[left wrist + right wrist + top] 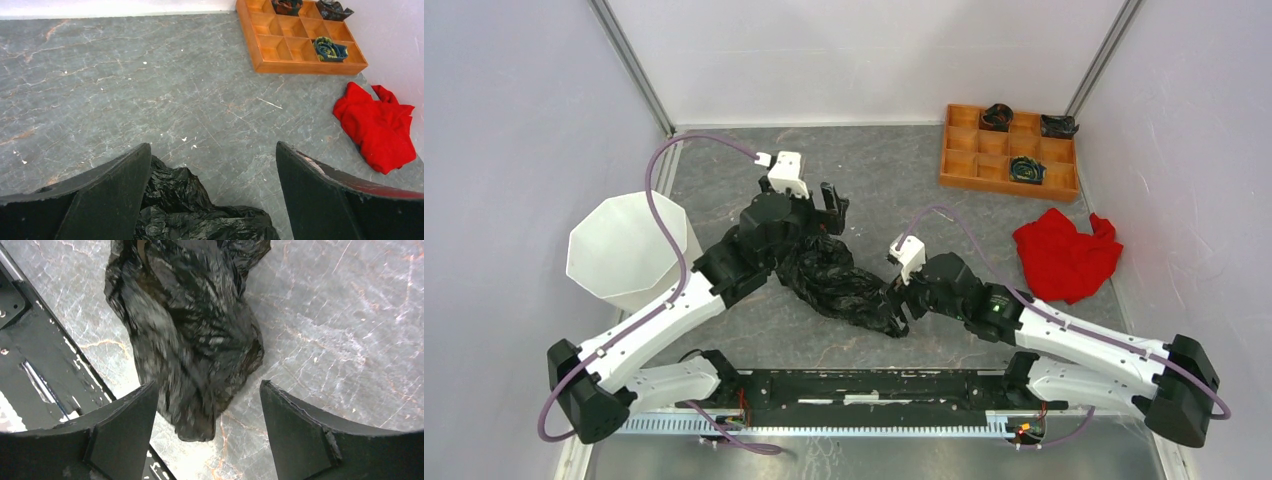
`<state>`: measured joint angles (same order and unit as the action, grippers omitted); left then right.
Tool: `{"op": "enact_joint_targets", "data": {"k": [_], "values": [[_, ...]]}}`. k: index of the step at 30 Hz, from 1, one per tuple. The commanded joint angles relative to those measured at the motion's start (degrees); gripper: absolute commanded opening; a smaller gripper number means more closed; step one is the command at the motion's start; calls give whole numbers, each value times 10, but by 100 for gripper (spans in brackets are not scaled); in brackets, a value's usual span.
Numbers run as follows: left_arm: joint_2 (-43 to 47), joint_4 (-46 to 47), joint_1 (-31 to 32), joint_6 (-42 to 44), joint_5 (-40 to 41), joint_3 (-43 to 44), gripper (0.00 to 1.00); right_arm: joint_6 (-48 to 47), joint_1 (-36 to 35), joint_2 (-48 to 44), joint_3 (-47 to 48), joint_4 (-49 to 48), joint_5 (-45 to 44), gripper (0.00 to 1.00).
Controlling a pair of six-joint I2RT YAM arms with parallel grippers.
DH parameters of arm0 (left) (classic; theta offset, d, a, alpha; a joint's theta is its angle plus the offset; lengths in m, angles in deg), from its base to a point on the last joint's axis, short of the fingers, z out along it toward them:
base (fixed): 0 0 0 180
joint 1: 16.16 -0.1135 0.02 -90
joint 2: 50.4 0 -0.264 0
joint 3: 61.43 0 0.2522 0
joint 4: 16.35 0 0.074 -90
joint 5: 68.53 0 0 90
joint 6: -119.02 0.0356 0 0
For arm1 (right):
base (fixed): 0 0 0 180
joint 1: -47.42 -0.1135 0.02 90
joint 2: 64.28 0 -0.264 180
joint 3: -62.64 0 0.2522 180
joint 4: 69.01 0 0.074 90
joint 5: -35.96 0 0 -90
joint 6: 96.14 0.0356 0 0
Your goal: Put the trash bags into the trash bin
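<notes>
While both arms lean over the trash bags [834, 280], left claw [212, 145] and right claw [207, 384] gape, gripping nothing.

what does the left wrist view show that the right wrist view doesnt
Only the left wrist view: the orange tray, the red cloth and the open left gripper. Only the right wrist view: the black base rail and the open right gripper. Both: the black trash bag and the grey table.
</notes>
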<state>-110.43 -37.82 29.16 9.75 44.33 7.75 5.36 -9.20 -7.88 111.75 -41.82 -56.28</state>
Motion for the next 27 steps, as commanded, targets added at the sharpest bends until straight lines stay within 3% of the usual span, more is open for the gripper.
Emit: {"op": "enact_joint_targets", "data": {"k": [1, 8, 13, 18, 20, 22, 24, 27], "values": [[-20, -13, -2, 19, -17, 44, 100, 8, -1, -15, 10, -11, -32, 83], [-20, -138, -2, -102, -92, 23, 100, 67, -1, -46, -70, -116, 56, 88], [-19, -198, -2, -171, -112, -41, 97, 113, -1, -22, -136, -219, 94, 82], [-72, -224, -2, -187, -71, -53, 91, 105, -1, 22, -153, -239, 95, 64], [-111, -254, -2, -195, -50, -41, 83, 99, -1, 23, -165, -241, 85, 54], [-124, -268, -1, -213, -43, -37, 77, 101, -1, 22, -174, -247, 83, 28], [-92, -254, 0, -230, -48, -61, 79, 111, -1, 20, -186, -266, 102, 7], [-6, -234, 0, -252, -76, -90, 90, 131, -1, 10, -207, -312, 137, 0]]}}
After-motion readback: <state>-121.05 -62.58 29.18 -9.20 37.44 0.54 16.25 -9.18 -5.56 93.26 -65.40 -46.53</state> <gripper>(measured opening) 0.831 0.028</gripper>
